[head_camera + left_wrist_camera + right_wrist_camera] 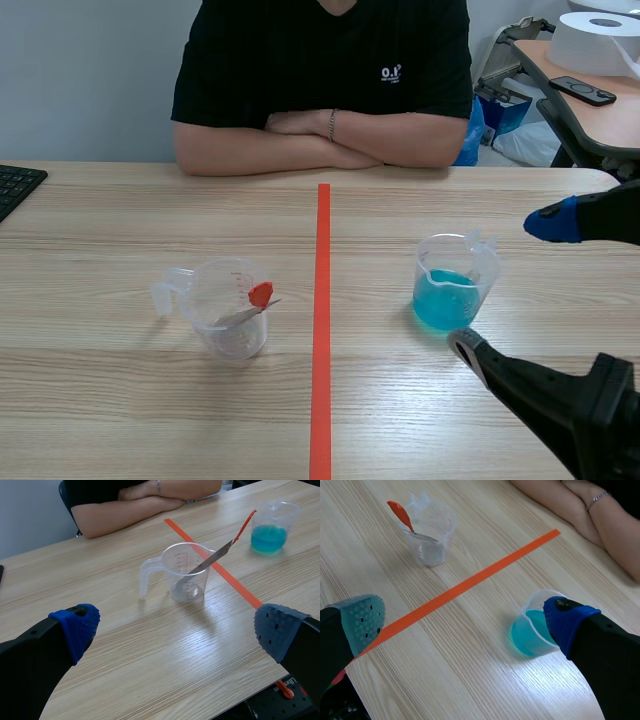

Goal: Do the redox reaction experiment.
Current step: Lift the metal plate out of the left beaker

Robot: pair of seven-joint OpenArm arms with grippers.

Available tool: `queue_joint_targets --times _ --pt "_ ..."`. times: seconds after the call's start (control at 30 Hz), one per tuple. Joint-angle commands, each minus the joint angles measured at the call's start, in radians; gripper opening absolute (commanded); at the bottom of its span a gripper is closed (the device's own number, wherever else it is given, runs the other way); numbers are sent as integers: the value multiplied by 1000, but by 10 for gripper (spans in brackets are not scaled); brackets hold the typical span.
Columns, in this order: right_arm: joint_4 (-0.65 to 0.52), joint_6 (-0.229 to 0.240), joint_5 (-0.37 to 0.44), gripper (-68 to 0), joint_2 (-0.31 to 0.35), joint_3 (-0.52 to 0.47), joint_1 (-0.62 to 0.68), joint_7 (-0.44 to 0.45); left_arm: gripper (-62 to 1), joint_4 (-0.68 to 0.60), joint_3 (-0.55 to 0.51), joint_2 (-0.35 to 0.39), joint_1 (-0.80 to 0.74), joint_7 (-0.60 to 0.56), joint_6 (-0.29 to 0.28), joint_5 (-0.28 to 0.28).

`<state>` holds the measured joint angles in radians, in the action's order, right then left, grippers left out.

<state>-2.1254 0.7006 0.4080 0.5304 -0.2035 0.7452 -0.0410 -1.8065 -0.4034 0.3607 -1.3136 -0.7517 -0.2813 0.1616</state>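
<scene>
A clear measuring cup (225,335) with a handle stands left of the orange tape line. A metal spatula with an orange-red handle (260,295) leans inside it. Right of the line stands a clear cup of blue liquid (445,300). My right gripper (508,284) is open just to the right of the blue cup. In the right wrist view the blue cup (532,630) shows partly behind one fingertip (567,620). My left gripper (175,630) is open above the table, with the measuring cup (187,572) and spatula (220,555) ahead of it. Nothing is held.
A person (320,130) sits across the table with arms folded on its far edge. A keyboard corner (15,185) lies at the far left. A side table (590,100) with a white roll and a remote stands at the back right.
</scene>
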Motion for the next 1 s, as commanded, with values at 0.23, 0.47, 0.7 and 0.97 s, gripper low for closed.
queue_joint_targets --times 0.23,0.47,0.7,0.97 --pt "0 0 15 4 108 -12 -11 65 14 -8 -1 3 -3 -14 0 6" --pt "0 4 15 4 197 -12 -11 101 14 -8 -1 3 -3 -14 0 6" --pt "1 5 15 4 292 -11 -11 145 14 -8 -1 3 -3 -14 0 6" --pt "2 4 48 4 354 -11 -11 150 14 -7 -1 37 -3 -6 1 6"
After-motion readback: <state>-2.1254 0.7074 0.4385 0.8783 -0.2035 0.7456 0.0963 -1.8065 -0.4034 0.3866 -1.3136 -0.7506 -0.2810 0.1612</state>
